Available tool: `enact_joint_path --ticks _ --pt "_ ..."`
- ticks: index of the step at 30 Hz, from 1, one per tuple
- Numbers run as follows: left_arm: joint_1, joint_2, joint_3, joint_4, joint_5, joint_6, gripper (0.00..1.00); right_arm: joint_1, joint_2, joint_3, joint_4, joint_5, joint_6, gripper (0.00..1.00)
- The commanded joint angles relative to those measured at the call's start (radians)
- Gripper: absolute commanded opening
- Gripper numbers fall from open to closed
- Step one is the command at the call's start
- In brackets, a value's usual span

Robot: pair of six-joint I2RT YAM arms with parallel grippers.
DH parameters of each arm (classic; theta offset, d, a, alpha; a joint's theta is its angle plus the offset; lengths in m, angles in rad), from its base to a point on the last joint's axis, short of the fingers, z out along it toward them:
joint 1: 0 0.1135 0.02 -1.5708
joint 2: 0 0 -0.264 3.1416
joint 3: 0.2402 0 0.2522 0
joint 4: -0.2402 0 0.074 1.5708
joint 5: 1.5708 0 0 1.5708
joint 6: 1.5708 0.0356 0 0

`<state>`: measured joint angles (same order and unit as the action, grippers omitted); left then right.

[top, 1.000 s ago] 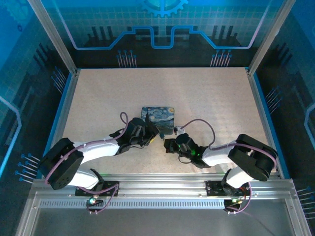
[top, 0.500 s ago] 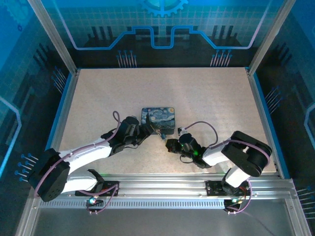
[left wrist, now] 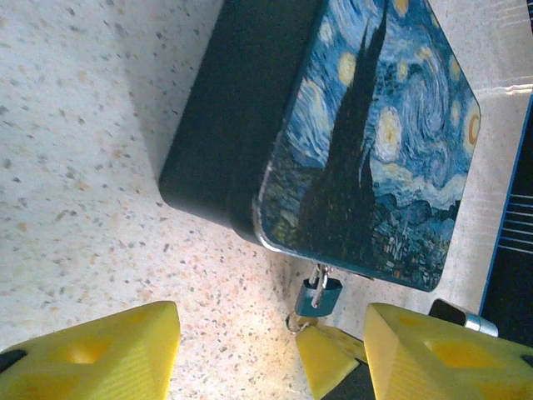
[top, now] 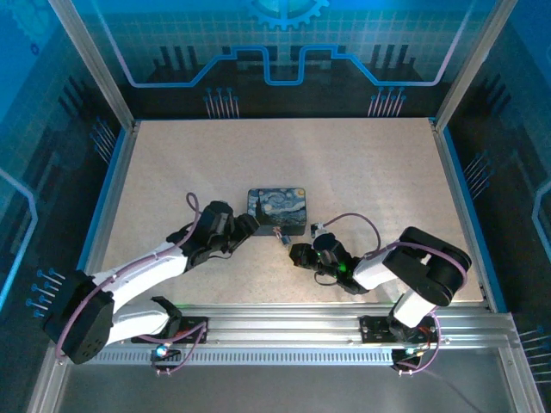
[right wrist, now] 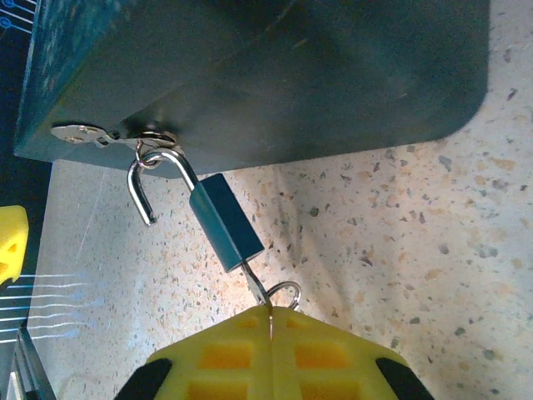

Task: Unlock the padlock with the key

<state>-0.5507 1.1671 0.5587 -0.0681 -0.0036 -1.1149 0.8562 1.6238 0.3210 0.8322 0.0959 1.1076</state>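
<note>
**Padlock hanging open on the tin's hasp, key held in the right fingers**

Nearest the arm bases, the right fingers (right wrist: 271,329) are pressed together on the key (right wrist: 255,283). Its thin blade runs from their tips toward 11 o'clock into the base of the padlock (right wrist: 226,223). A small wire ring (right wrist: 287,292) sits at the key's head, right at the fingertips. The padlock's dark blue body is tilted over the speckled table (right wrist: 400,250). Its shackle (right wrist: 186,175) is threaded through the metal hasp (right wrist: 79,133) on the side wall of the tin box (right wrist: 291,75). The shackle's short leg stands clear of the body, with its free end pointing toward 6 o'clock.

Seen from above, the padlock lies at the 6 o'clock edge of the box, near mid-table, with the right fingers at about 5 o'clock from it. The left fingers (top: 247,226) sit at 8 o'clock of the box, just beside its left wall; whether they touch it cannot be told. In the left wrist view the two yellow pads stand wide apart and hold nothing. The box's painted night-sky lid lies beyond them toward 12 o'clock.
</note>
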Motion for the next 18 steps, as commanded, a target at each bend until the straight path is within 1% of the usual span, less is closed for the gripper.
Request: enact_joint_path --ticks 1,11,15,18 --pt "0.033 -0.025 0.012 -0.048 0.018 0.050 0.62 -0.011 0.002 -0.013 0.028 0.002 0.008 0.10" --pt "0.114 0.001 0.020 -0.060 0.095 0.116 0.69 -0.011 -0.039 -0.023 0.007 0.019 -0.022 0.17" --pt "0.158 0.035 0.044 -0.060 0.144 0.159 0.71 -0.015 -0.086 -0.027 -0.020 0.022 -0.068 0.25" --pt "0.180 0.072 0.073 -0.061 0.180 0.192 0.72 -0.038 -0.122 -0.036 -0.007 -0.012 -0.105 0.32"
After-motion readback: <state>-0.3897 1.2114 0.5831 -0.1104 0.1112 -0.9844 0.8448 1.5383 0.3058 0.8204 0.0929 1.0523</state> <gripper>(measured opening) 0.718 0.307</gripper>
